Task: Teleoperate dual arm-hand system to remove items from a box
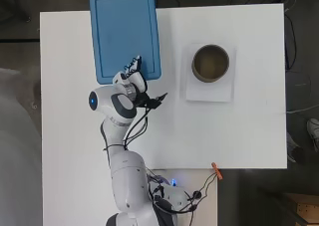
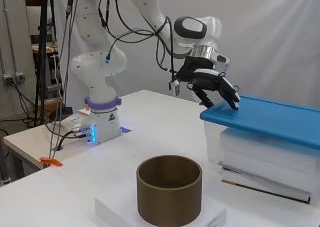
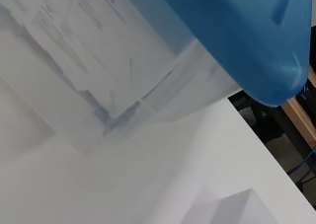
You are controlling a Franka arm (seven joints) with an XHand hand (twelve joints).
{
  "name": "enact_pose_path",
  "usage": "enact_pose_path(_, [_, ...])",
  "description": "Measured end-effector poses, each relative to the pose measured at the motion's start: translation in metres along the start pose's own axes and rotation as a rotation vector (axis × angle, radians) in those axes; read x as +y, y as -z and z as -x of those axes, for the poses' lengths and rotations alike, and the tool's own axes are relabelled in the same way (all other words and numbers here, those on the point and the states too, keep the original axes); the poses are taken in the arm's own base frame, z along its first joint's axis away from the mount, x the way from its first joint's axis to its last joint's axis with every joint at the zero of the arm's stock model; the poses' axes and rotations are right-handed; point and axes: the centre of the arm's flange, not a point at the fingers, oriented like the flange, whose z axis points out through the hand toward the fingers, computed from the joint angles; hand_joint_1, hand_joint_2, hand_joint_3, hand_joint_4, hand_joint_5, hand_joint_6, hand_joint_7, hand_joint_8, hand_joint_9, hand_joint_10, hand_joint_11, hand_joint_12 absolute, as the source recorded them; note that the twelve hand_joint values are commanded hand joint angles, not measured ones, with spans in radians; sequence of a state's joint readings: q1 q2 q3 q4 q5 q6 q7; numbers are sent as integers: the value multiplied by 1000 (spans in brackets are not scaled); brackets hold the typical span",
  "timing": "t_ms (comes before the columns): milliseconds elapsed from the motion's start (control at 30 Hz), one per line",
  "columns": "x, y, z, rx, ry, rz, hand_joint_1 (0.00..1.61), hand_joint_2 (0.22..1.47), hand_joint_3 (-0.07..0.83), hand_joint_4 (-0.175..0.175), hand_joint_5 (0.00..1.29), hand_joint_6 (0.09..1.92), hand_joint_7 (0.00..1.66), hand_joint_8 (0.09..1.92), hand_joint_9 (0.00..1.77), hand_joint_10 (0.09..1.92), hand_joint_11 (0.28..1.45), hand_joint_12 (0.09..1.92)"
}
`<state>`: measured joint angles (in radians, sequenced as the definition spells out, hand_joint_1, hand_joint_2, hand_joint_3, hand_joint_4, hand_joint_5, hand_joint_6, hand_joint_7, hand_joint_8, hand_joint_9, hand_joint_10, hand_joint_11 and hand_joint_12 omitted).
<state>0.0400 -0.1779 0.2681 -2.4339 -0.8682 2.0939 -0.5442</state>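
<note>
A clear plastic box (image 2: pixel 260 154) with a blue lid (image 1: pixel 124 32) stands at the table's far left in the overhead view. The lid (image 2: pixel 270 118) is on the box. My hand (image 2: pixel 212 84) hovers at the lid's near corner, fingers (image 2: pixel 231 98) stretched downward with their tips at or just over the lid's edge; I cannot tell whether they touch. In the overhead view the hand (image 1: pixel 133 74) sits over the lid's near right corner. The wrist view shows the blue lid (image 3: pixel 247 31) and the clear box wall (image 3: pixel 123 71) very close. White papers in the box show through its wall.
A brown open cylinder (image 1: pixel 211 62) stands on a white flat pad (image 1: pixel 209 91) to the right of the box. An orange clip (image 1: pixel 216 170) lies at the table's near edge. Cables hang from the arm near the hand.
</note>
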Motion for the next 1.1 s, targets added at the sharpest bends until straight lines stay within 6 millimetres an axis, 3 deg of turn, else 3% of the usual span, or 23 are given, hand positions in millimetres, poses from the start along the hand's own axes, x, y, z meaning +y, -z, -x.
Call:
enact_pose_path(100, [3,0,8,55,-19,24,347,1164,8,71,664,87,747,87,728,87,601,87])
enact_pose_path(233, [7,1,13,84,-19,15,455,1192,1,94,836,87,874,87,859,87,674,87])
enact_pose_path(300, [8,0,14,107,-10,-3,726,1233,-12,147,771,885,1016,87,1009,87,763,87])
enact_pose_path(367, [11,5,19,131,-8,-7,824,1254,-5,169,722,1261,1070,87,1061,94,784,87])
enact_pose_path(433, [15,14,25,164,-12,-17,845,1262,0,174,703,1367,1076,90,1060,93,774,87])
enact_pose_path(567, [30,39,39,215,-36,17,843,1270,2,175,686,1412,1069,88,1046,87,759,87])
enact_pose_path(667, [40,49,46,216,-56,55,534,1243,-1,101,822,506,1034,87,1013,87,737,87])
enact_pose_path(733, [42,49,48,214,-59,85,488,1232,-1,87,919,198,1023,87,1004,87,733,87])
enact_pose_path(833, [49,52,56,224,-85,91,490,1223,0,77,964,87,1017,87,1000,87,736,87])
enact_pose_path(933, [45,49,61,219,-80,79,473,1227,2,21,878,87,1014,87,1018,87,733,87])
enact_pose_path(1100, [30,36,69,332,-170,-132,440,1224,-1,-8,828,87,1034,87,1083,87,767,87])
